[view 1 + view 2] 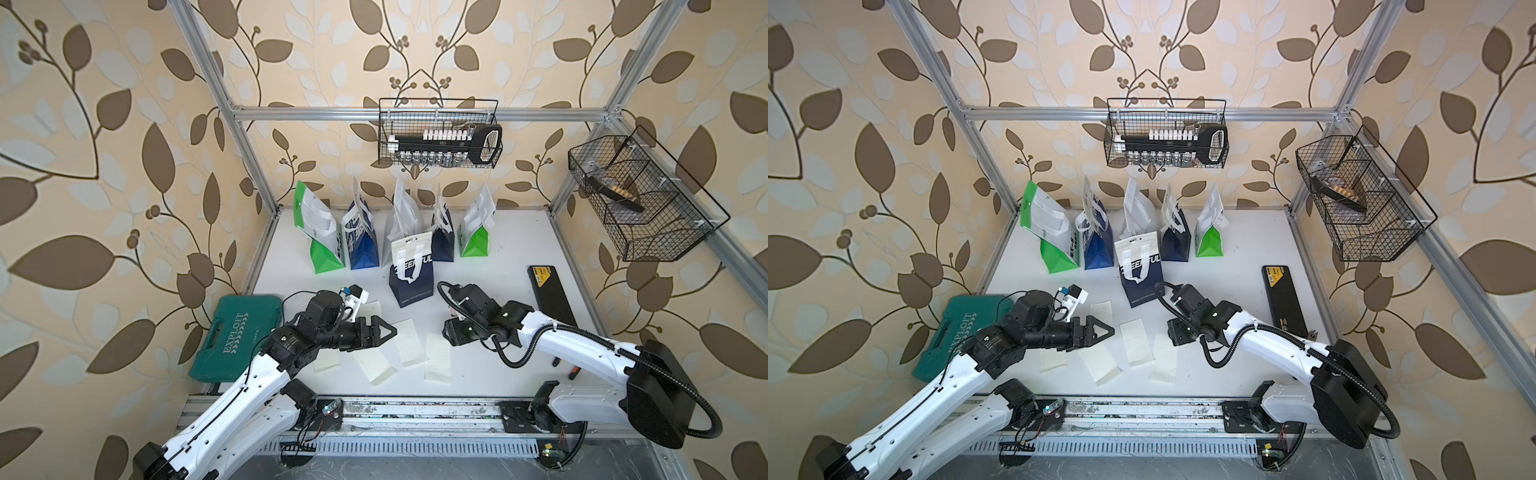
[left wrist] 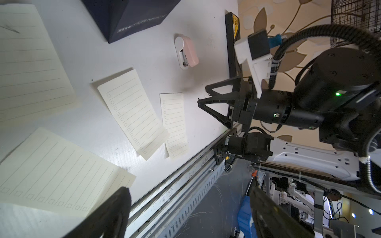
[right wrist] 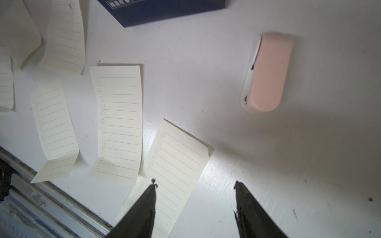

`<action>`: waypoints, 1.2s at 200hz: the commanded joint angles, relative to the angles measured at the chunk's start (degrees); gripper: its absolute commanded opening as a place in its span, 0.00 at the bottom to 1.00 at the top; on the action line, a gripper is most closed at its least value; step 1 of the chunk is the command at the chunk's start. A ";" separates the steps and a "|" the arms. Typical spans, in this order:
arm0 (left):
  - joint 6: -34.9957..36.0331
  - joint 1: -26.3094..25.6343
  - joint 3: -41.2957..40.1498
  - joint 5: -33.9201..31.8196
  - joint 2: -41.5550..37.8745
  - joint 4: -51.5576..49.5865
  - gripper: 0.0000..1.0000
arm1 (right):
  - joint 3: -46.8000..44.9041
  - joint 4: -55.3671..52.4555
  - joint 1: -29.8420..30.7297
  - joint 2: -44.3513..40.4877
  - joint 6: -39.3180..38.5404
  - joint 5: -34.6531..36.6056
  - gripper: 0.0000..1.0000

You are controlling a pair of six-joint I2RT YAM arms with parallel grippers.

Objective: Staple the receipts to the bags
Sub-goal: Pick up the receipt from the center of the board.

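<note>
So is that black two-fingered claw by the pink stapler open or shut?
Open: the right gripper has its black fingers apart, a receipt and some white table showing between them, gripping nothing; the small pink plastic stapler lies loose nearby.

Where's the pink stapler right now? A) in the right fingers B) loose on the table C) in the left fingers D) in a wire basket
B: the pink stapler lies on the white table, apart from the right fingers, which stand open with nothing in their grip.
</note>
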 commanded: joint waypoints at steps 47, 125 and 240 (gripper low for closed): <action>1.32 -0.14 1.01 -1.83 -2.07 -1.42 0.91 | 2.97 -1.21 5.98 11.59 6.52 7.23 0.54; 2.04 -0.13 1.05 -1.31 -2.94 -2.36 0.91 | 4.94 -1.71 8.17 19.46 6.25 8.85 0.42; 1.42 -0.13 0.26 0.18 -3.49 -1.09 0.91 | 3.91 1.70 9.48 24.37 4.41 7.69 0.03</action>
